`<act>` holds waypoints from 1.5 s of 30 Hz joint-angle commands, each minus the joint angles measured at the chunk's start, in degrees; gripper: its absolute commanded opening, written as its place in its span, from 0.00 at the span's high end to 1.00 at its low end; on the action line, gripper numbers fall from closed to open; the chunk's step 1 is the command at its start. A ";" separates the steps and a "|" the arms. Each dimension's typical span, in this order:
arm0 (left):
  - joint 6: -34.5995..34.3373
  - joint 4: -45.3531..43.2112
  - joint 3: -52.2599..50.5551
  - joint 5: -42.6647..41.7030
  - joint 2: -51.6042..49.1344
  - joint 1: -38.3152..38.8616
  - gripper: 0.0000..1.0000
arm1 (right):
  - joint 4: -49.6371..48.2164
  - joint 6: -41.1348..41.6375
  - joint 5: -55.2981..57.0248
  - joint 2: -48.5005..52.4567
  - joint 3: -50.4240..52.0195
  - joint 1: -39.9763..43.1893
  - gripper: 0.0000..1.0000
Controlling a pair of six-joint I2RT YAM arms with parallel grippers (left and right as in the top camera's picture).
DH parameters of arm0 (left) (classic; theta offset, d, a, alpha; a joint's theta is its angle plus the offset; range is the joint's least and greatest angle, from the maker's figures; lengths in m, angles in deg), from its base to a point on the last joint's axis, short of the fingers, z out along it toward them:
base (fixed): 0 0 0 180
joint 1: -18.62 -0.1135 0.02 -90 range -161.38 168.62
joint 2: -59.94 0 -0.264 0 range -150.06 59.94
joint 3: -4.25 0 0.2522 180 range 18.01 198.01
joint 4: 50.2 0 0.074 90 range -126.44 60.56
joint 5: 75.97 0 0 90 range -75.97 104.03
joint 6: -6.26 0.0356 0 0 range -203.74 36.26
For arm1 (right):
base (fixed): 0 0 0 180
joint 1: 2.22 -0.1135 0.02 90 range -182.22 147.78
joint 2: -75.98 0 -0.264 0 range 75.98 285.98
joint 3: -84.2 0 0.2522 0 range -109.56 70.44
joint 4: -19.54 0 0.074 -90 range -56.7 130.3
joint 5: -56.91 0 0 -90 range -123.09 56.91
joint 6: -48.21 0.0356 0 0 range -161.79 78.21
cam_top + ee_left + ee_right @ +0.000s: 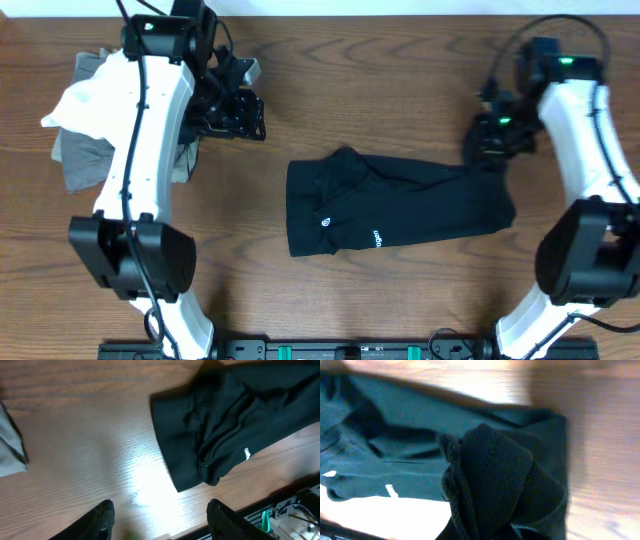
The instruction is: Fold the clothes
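Partly folded black shirt [400,205] lies rumpled; white logo [325,222] showing

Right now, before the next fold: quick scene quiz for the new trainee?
1. True or false: the left gripper is open, with nothing between its fingers.
2. Fill in: by the left arm, the white garment lies on top of a ___ one.
3. What is the right gripper shut on? A: the shirt. B: the white garment. C: nothing.

Key: 1 true. 2 grey, the grey garment. 3 A, fabric bunched at the shirt's edge.
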State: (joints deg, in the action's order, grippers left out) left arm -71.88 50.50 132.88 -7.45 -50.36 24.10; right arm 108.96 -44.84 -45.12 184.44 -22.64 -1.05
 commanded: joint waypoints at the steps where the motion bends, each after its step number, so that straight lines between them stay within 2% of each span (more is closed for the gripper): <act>1: -0.11 -0.04 0.92 0.31 1.03 -0.07 0.38 | -1.86 3.65 -0.87 -1.20 3.52 -5.38 0.98; 4: -0.13 -0.07 0.92 0.31 1.11 -0.07 0.38 | -4.02 5.79 -0.83 -1.20 7.50 -10.69 0.93; 6: -0.11 -0.07 0.92 0.31 1.11 -0.07 0.38 | -5.97 6.40 -0.63 -1.20 10.10 -13.92 0.84; 7: -0.11 -0.07 0.92 0.31 1.11 -0.07 0.38 | -7.06 6.78 -0.63 -1.20 11.02 -15.15 0.83; 12: -0.11 -0.28 0.92 0.31 1.11 -0.07 0.38 | -9.31 7.30 -0.63 -1.51 11.93 -19.19 0.73; 15: -0.11 -0.28 0.92 0.31 1.11 -0.07 0.38 | -9.44 7.30 -0.59 -2.36 11.08 -18.78 0.65; 21: -0.09 -0.28 0.90 0.57 1.11 -0.07 0.38 | -8.98 7.30 -0.61 -4.55 10.40 -12.87 0.61; 24: -0.11 -0.28 0.90 1.49 1.11 -0.07 0.38 | -8.22 7.28 0.26 -4.35 10.99 -9.33 0.66; 27: -0.11 -0.31 0.90 1.60 1.11 -0.07 0.38 | -9.73 7.30 0.26 -4.26 13.68 -7.08 0.86; 31: -0.11 -0.33 0.90 1.60 1.11 -0.07 0.37 | -13.44 7.72 -1.62 -4.26 20.22 -6.69 0.98; 36: -0.11 -0.90 0.90 1.60 1.11 -0.07 0.37 | -20.52 7.74 -7.65 -4.26 28.52 -9.60 0.99; 38: -0.11 -1.09 0.90 1.60 1.11 -0.07 0.37 | -24.06 7.48 -13.88 -4.26 30.60 -11.52 0.99; 41: -0.11 -1.07 0.90 1.62 1.11 -0.07 0.37 | -27.80 2.05 -24.02 -4.26 31.47 -15.23 0.99; 45: -0.11 -0.44 0.90 1.64 1.11 -0.07 0.37 | -29.64 -3.82 -27.67 -4.57 30.97 -19.34 0.99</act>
State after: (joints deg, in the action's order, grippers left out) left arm -71.90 49.40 132.92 -6.53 -49.66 24.07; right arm 79.58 -43.07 -65.39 180.90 8.68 -18.63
